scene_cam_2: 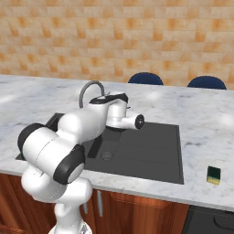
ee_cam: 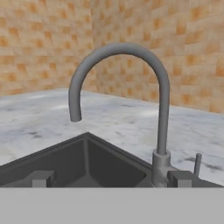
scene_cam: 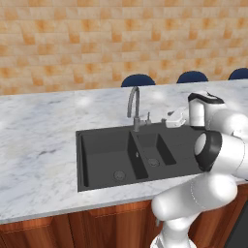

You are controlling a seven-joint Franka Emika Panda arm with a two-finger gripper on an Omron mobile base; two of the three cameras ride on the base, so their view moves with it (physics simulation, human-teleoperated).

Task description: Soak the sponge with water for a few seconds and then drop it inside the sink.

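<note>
Two small dark fingertips (ee_cam: 41, 178) of the end effector (ee_cam: 109, 179) poked up at the bottom of the hand view, wide apart, with nothing between them. So the end effector was let go and held nothing. It hung over the matte black double sink (scene_cam_2: 151, 155), near the back, and looked straight at the tall curved grey metal tap (ee_cam: 131, 87). No water came out of the tap's mouth.

A tiny dark green sponge with a pale yellow edge (scene_cam_2: 213, 174) lay flat on the white and grey marble surface (scene_cam_2: 205, 119), well apart from the sink, on its right, close to the front edge. The end effector was far from it.

What could go wrong? The sponge was small and sat near the edge, so a clumsy push might slide it off the surface. The arm also had to swing away from the tap, and it might bump the spout or the little grey lever (ee_cam: 197, 162) beside it. If the tap was not turned on, the sponge would stay dry.

Behind the surface stood an orange brick wall (scene_cam: 97, 38). Round dark blue chair backs (scene_cam: 138, 80) peeked up behind the far edge. Brown wooden cupboards (scene_cam: 72, 227) sat under the front.
</note>
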